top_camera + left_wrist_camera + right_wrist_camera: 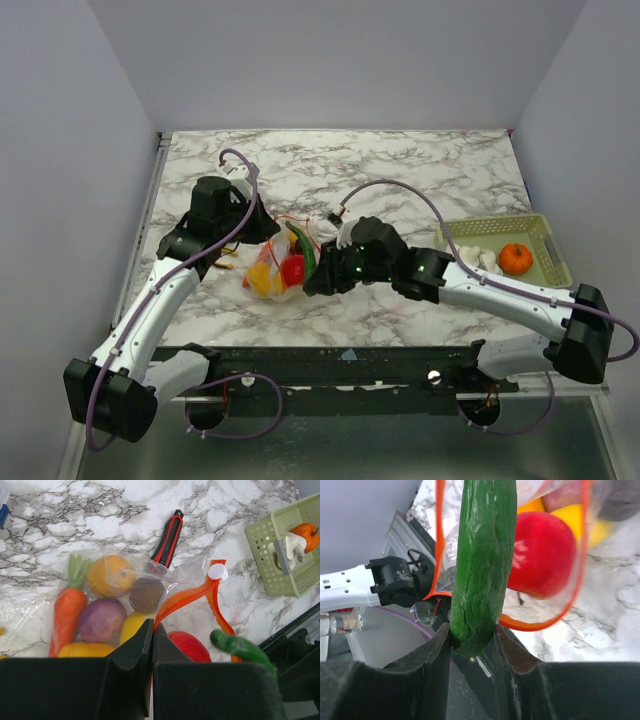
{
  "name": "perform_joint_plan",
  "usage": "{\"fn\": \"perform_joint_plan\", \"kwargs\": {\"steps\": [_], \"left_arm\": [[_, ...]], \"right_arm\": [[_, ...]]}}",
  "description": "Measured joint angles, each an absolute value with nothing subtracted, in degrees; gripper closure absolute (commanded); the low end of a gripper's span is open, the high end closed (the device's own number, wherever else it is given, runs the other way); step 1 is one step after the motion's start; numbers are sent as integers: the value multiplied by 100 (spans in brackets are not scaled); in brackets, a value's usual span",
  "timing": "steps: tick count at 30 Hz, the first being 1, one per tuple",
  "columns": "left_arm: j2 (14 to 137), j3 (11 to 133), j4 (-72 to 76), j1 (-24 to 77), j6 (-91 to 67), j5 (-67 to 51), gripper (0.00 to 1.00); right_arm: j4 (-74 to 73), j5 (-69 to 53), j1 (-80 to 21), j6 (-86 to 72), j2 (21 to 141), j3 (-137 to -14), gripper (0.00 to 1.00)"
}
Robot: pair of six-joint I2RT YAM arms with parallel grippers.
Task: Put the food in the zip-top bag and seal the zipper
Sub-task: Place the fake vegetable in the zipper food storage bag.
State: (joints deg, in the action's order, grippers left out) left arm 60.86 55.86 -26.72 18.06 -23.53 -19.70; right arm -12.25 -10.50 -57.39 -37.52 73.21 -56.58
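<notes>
The clear zip-top bag (45, 625) lies on the marble with its orange-red zipper (185, 597) open; it also shows in the top view (272, 270). Inside are a carrot (67, 612), an orange fruit (107, 575), a purple one (102, 620), a brown one (146, 595), yellow pieces (131, 625) and a red fruit (190, 645). My left gripper (152, 630) is shut on the zipper strip and holds the mouth up. My right gripper (472, 635) is shut on a green cucumber (482, 555), whose far end pokes into the bag's mouth (303, 250).
A green basket (545, 250) at the right holds an orange pumpkin (516, 258) and white pieces (480, 258). A slim red-and-black stick (167, 542) lies beyond the bag. A white slider tab (217, 571) sits on the zipper. The table's near edge is close.
</notes>
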Motion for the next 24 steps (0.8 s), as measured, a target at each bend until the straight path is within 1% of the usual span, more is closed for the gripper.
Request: {"fn": "perform_joint_plan", "kwargs": {"steps": [3, 10, 16, 20, 24], "left_arm": [[6082, 5586, -2698, 1806, -2331, -1905, 100], [5959, 5586, -2716, 1806, -2305, -1848, 100], [5918, 5586, -2700, 1806, -2298, -1894, 100], [5822, 5586, -2652, 1806, -2296, -2027, 100], [5717, 5581, -2582, 1815, -2294, -2130, 100]], "right_arm": [[-1557, -882, -5992, -3857, 7655, -6077, 100], [-2762, -674, -5999, -4606, 8003, -6879, 100], [-3002, -1033, -6001, -5256, 7985, -6862, 99], [-2921, -1181, -6001, -5666, 8156, -6882, 96], [-2698, -1094, -5999, -6003, 8493, -7057, 84]]}}
